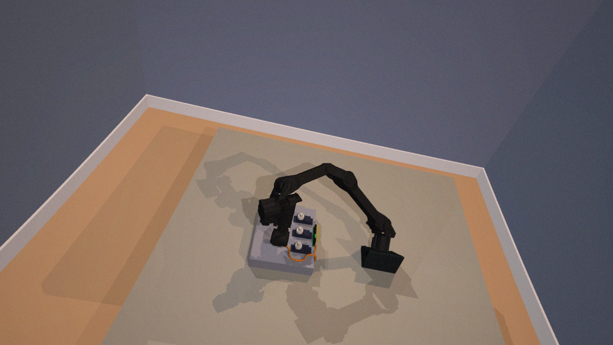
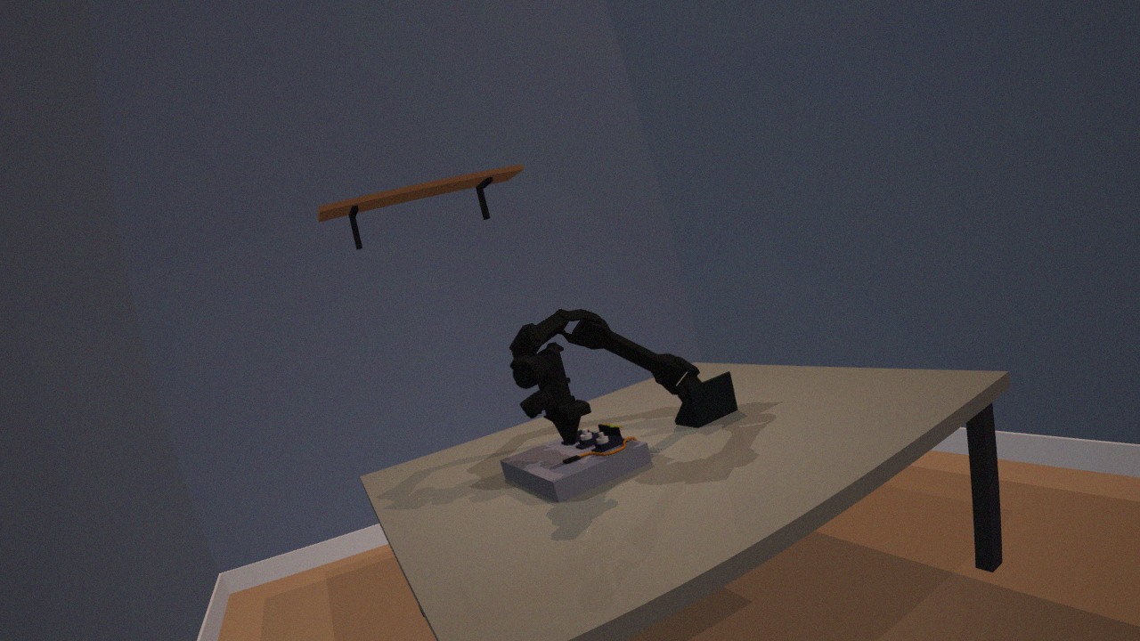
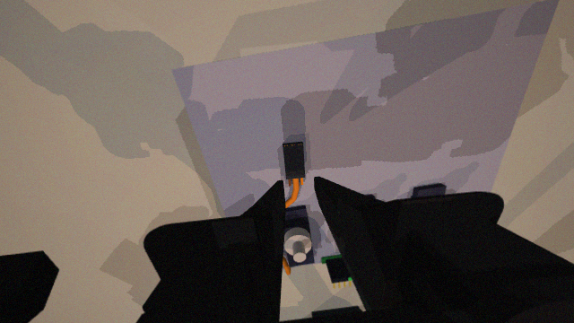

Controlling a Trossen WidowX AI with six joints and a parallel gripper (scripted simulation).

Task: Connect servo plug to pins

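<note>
The black plug (image 3: pixel 294 161) (image 2: pixel 571 458) lies flat on the pale grey holder (image 3: pixel 278 67) (image 1: pixel 274 262) (image 2: pixel 598 478). In the wrist view its orange lead (image 3: pixel 294 194) (image 1: pixel 295 259) (image 2: pixel 617 451) leaves the end nearest my fingers; the other end faces away from the pins. My gripper (image 3: pixel 299 184) (image 1: pixel 279 243) (image 2: pixel 569 442) is partly open and empty, pointing down over the holder. In the wrist view its tips show just below the plug, either side of the lead's start. The yellow pins (image 1: pixel 318 234) (image 3: pixel 342 285) stick out at the holder's edge; the coloured band is too small to read. The plug is hidden in the top view.
Three dark servos with white horns stand between the plug's area and the pins; the nearest servo horn (image 3: pixel 298 242) (image 1: pixel 298 246) (image 2: pixel 601 440) shows between my fingers in the wrist view. A dark green board (image 1: pixel 314 229) backs the pins. My arm's base (image 1: pixel 381 259) (image 2: pixel 709 400) stands beyond the pin side.
</note>
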